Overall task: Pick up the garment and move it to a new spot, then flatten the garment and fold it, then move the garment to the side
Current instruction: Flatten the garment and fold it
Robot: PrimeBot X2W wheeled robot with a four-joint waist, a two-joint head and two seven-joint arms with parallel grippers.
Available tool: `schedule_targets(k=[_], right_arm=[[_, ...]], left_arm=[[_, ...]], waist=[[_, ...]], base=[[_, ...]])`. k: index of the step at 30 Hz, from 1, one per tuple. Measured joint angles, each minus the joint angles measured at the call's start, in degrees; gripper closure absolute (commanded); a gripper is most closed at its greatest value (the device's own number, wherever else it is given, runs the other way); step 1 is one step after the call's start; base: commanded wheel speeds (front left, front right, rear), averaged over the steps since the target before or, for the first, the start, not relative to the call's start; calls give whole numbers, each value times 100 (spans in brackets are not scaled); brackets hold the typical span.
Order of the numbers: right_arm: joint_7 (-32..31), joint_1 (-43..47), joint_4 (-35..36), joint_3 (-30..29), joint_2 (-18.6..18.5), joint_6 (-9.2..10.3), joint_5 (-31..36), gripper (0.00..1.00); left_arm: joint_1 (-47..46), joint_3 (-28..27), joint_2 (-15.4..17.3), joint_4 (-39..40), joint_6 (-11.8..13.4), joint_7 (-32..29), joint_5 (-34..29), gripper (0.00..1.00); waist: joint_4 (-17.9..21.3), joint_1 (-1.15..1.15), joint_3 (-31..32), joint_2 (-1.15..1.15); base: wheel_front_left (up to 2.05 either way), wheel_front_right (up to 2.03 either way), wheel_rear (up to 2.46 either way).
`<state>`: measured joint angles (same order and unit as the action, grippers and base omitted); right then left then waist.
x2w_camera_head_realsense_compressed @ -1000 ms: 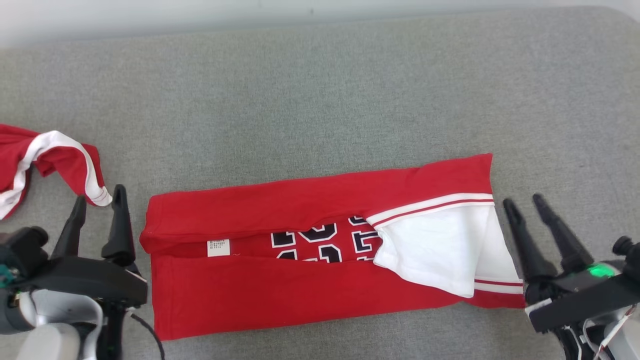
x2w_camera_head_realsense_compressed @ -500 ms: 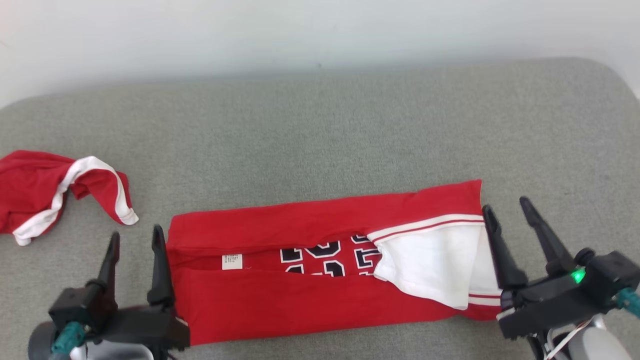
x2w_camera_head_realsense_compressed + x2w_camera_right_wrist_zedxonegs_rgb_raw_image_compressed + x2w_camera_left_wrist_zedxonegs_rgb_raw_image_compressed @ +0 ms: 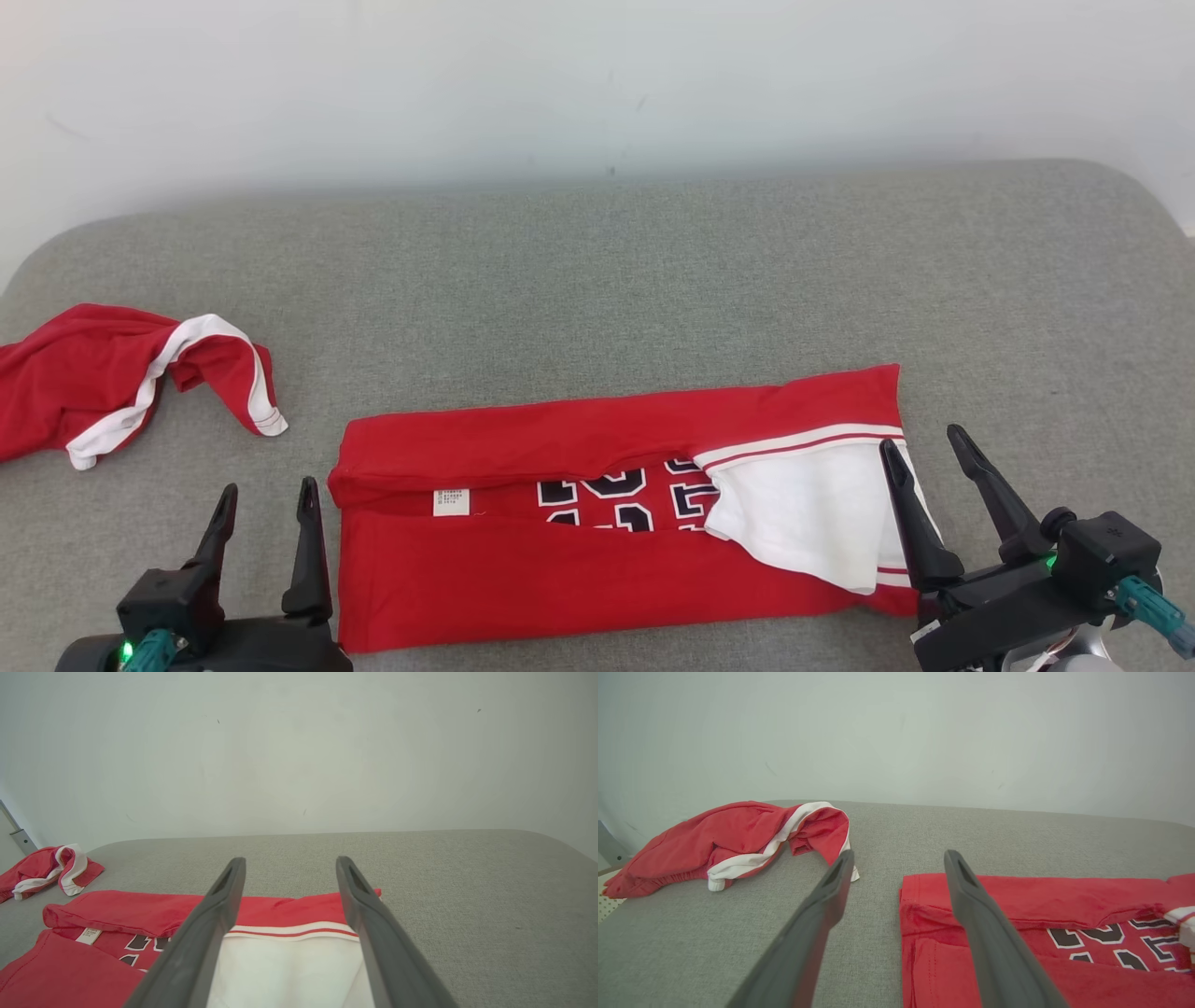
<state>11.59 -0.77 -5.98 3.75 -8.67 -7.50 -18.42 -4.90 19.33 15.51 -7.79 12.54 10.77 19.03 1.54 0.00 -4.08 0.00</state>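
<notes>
The garment (image 3: 579,560) is a red shirt with a white sleeve and dark block lettering, lying as a long band with both long edges folded in on the grey cushion. My left gripper (image 3: 268,497) stands open at the band's left end, empty; in the left wrist view the left gripper (image 3: 896,858) straddles the bare gap beside the garment's edge (image 3: 934,896). My right gripper (image 3: 920,441) is open over the white sleeve end (image 3: 803,504); in the right wrist view the right gripper (image 3: 287,861) hovers above the garment's white panel (image 3: 289,970).
A second red and white garment (image 3: 103,378) lies crumpled at the far left of the cushion (image 3: 597,280), also in the left wrist view as a heap (image 3: 728,844). A pale wall (image 3: 597,84) rises behind the rounded back edge.
The head camera has tilted up, so the wall now shows and everything sits lower. Both open grippers have drawn closer to the garment's ends; the garment lies as before.
</notes>
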Motion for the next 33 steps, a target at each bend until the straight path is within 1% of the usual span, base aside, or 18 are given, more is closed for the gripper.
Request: schedule_targets(k=[6, 10, 15, 19, 25, 26, 31, 32, 33], right_arm=[[-81, 2, -18, -55, -2, 0, -30, 0], [-378, 7, -268, -275, -46, 0, -29, 0], [-521, -74, -732, -392, -191, 0, -25, 0], [-535, -362, -1239, -371, -264, 0, -130, 0], [-452, -800, -2058, -233, -386, 0, -271, 0], [-452, -800, -2058, -233, -386, 0, -271, 0], [-422, -1057, -2514, 5, -441, 0, -543, 0], [-401, -1139, -2584, 131, -490, 1, -683, 31], [-381, -1166, -2599, 191, -515, 2, -746, 74]], left_arm=[[21, 26, -12, 89, 2, -9, 58, 0], [-61, 118, -31, 97, -2, -25, 16, 0], [-303, 288, -136, 66, -97, -27, -36, 0], [-510, 397, -249, -25, -146, 20, -60, 0], [-729, 478, -335, -166, -172, 68, -89, 0], [-729, 478, -335, -166, -172, 68, -89, 0], [-841, 483, -353, -241, -169, 124, -100, 0], [-860, 479, -353, -264, -160, 144, -103, 0], [-863, 476, -353, -271, -147, 152, -102, 0]], waist=[[-55, 0, -29, 0], [-115, 0, -118, 1], [-225, 0, -311, 1], [-313, 1, -511, 1], [-439, 1, -800, 1], [-439, 1, -800, 1], [-533, 1, -975, 1], [-558, 1, -1017, 0], [-563, 1, -1035, 0]], base=[[0, 0, 0], [0, 0, 0], [0, 0, 0], [0, 0, 0], [0, 0, 0], [0, 0, 0], [0, 0, 0], [0, 0, 0], [0, 0, 0]])
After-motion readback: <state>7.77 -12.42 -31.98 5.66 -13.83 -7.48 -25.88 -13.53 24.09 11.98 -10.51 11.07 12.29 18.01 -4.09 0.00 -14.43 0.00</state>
